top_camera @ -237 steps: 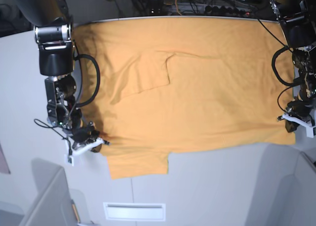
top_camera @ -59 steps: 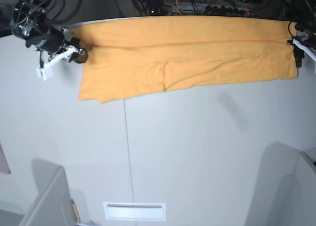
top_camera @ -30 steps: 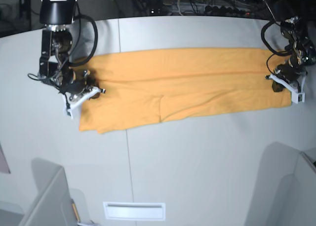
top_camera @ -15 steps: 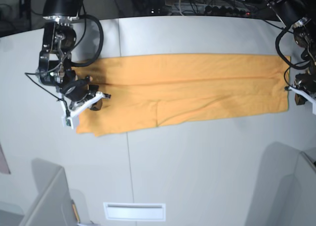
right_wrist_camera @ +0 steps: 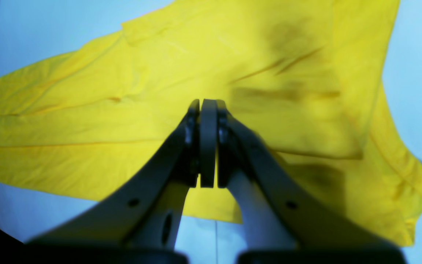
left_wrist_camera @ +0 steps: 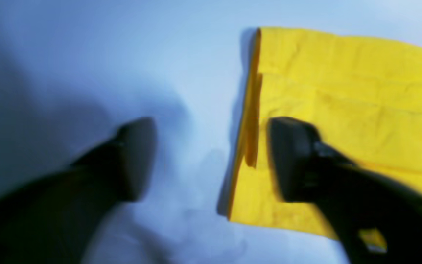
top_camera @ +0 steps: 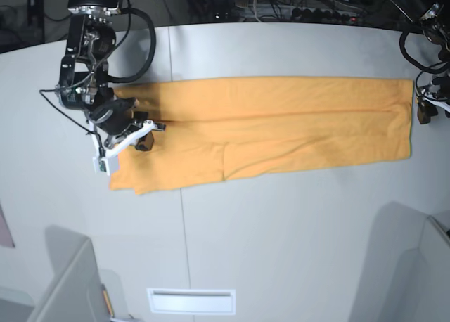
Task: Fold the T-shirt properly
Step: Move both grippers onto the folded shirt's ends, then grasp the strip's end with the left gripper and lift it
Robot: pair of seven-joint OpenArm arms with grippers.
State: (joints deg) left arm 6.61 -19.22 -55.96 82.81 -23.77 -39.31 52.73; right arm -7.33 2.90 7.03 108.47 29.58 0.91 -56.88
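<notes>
Left claw: released, its two dark fingers spread wide, one over the bare tabletop, the other over the end edge of the long, folded orange-yellow cotton T-shirt; nothing held. Right claw: clenched, fingertips pressed together above the shirt's opposite end; whether cloth is pinched between them cannot be told. The T-shirt lies flat as a long horizontal band across the pale grey tabletop, layered edges visible at the left claw's end.
</notes>
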